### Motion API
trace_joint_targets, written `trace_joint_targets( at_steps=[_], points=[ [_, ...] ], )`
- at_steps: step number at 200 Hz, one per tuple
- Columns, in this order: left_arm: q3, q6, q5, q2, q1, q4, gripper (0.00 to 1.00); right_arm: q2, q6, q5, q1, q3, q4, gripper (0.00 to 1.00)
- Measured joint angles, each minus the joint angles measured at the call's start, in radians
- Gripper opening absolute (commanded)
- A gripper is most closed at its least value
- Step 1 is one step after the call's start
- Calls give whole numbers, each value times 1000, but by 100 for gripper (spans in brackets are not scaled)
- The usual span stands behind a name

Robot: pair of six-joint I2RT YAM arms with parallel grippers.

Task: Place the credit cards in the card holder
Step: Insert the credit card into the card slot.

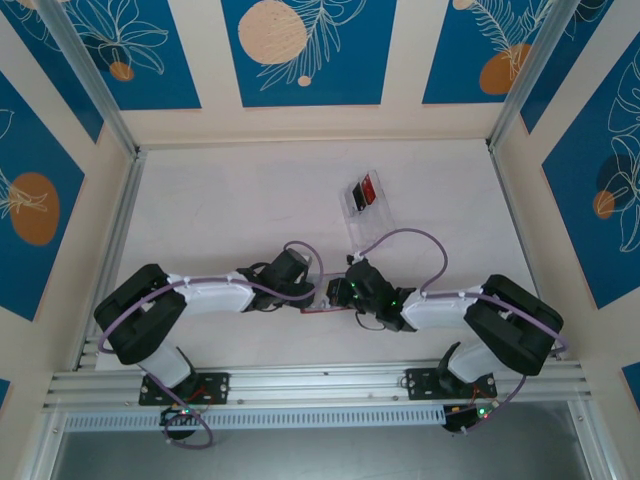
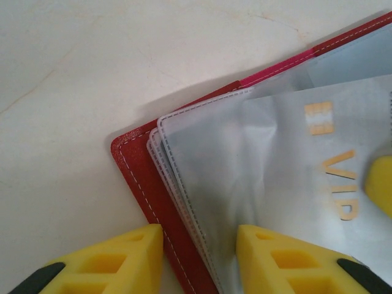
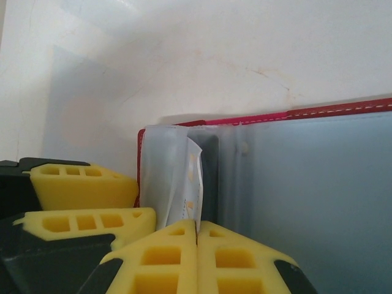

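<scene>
The red card holder (image 1: 322, 309) lies open on the table between the arms, its red cover (image 2: 138, 165) under a stack of clear sleeves (image 2: 214, 159). A pale credit card with orange VIP lettering (image 2: 331, 159) sits partly inside a sleeve. My right gripper (image 3: 196, 225) is shut on the near edge of this card (image 3: 191, 177). My left gripper (image 2: 199, 236) is open, astride the holder's edge, one finger on the table and one on the sleeves. A red card (image 1: 368, 186) and a black card (image 1: 357, 196) lie farther back.
The red and black cards rest in a clear plastic tray (image 1: 372, 222) beyond the grippers (image 1: 330, 293). Aluminium rails and patterned walls bound the white table on the left, right and back. The left gripper's yellow fingers (image 3: 79, 184) sit close to the right gripper's left side.
</scene>
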Motion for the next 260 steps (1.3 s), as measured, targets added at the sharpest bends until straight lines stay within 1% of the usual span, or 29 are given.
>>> trace_joint_targets(
  at_steps=[39,62,94,123,142,166,188,227,260],
  points=[
    [-10,-1,0,-9,0,8,37,36,-7,-90,-55,-4,40,0],
    [-31,-11,0,-31,0,11,44,60,-26,-149,-91,2,51,0],
    [-63,-32,6,-86,12,-16,46,94,-57,-229,-138,21,55,0],
    [-85,-64,45,-103,64,-9,39,118,-95,-295,-171,43,42,0],
    [-90,-79,79,-102,92,0,31,133,-119,-333,-184,65,26,0],
    [-87,-86,109,-86,101,11,30,146,-149,-367,-201,84,0,0],
    [-71,-84,112,-68,104,8,28,148,-175,-383,-208,101,-32,0],
    [-54,-78,112,-45,107,-5,27,152,-210,-403,-215,129,-75,0],
    [-54,-78,114,-43,107,-5,27,196,-211,-428,-218,146,-60,0]
  ],
)
